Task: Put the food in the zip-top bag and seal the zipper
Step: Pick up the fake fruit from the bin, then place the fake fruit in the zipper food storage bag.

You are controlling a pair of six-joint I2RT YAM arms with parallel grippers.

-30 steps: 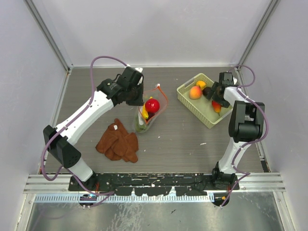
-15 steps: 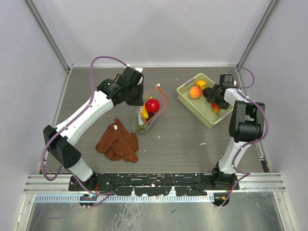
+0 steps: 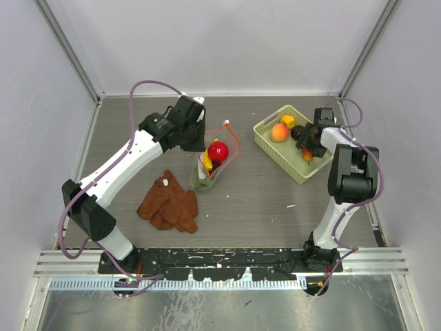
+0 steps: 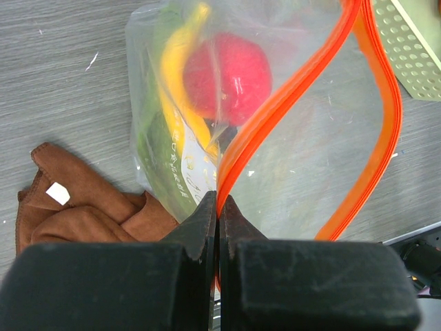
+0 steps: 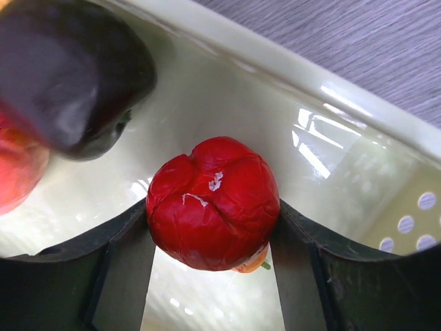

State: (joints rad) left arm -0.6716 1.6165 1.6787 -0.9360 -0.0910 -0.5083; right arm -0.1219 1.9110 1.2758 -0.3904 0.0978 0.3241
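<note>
The zip-top bag (image 3: 215,164) stands on the table with its mouth open. My left gripper (image 3: 198,138) is shut on the orange-red zipper (image 4: 289,96) at the near rim, seen in the left wrist view (image 4: 219,201). Inside the bag (image 4: 303,165) are a red apple (image 4: 226,69), a yellow banana (image 4: 178,76) and green leaves (image 4: 153,148). My right gripper (image 3: 308,146) is down in the pale green basket (image 3: 275,153), its fingers pressed on both sides of a red lobed food piece (image 5: 213,203). A dark purple piece (image 5: 69,69), a peach (image 3: 279,132) and an orange-yellow piece (image 3: 288,121) lie in the basket.
A rust-brown cloth (image 3: 170,203) lies left of and in front of the bag, also in the left wrist view (image 4: 83,200). The basket wall (image 5: 227,76) rises just beyond my right fingers. Cage posts and walls stand at both sides.
My right gripper has shifted slightly toward me inside the basket, with the red piece between its fingers. The left arm and the bag have not moved.
</note>
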